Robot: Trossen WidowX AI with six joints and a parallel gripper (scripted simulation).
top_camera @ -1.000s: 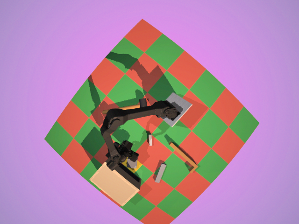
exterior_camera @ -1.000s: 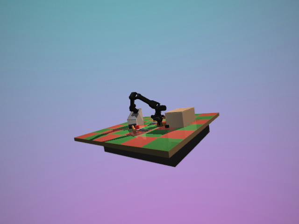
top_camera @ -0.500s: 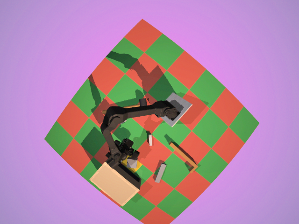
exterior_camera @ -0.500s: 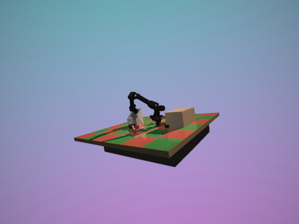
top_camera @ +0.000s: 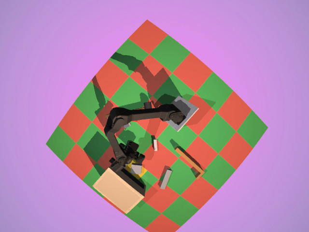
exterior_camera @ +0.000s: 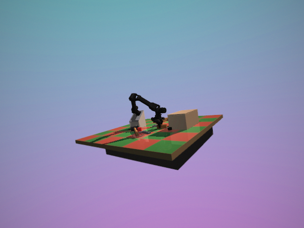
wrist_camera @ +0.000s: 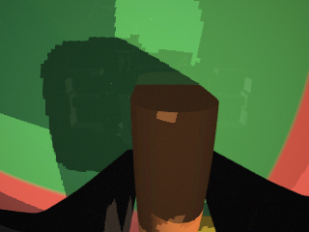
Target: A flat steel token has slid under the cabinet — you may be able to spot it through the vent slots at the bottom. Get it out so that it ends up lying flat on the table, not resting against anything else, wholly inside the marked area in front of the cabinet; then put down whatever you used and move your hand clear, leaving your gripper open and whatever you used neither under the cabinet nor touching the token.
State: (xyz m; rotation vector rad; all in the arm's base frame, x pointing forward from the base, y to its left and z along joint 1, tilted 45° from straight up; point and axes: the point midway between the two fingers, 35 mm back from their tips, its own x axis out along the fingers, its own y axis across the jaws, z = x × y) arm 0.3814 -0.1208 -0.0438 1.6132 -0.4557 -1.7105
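Note:
My gripper (exterior_camera: pixel 158 125) (wrist_camera: pixel 168 158) is shut on a brown wooden handle (wrist_camera: pixel 174 181), low in front of the cabinet (top_camera: pixel 118 190) (exterior_camera: pixel 177 121). The handle's lower end shows orange beside a sliver of yellow in the wrist view. The yellow marked area (top_camera: pixel 143 172) lies at the cabinet's dark front, partly covered by the gripper and by a light grey block-like piece (top_camera: pixel 136 169). I cannot tell whether that piece is part of the held tool. The steel token cannot be made out in any view. The space under the cabinet is hidden.
An L-shaped orange bar (top_camera: pixel 189 162) and two grey bars (top_camera: pixel 165 179) (top_camera: pixel 155 145) lie on the checkered table. A grey wedge (top_camera: pixel 192 108) (exterior_camera: pixel 141 121) stands under the arm's base. A red block (exterior_camera: pixel 139 128) and an orange stick (exterior_camera: pixel 136 131) lie near it.

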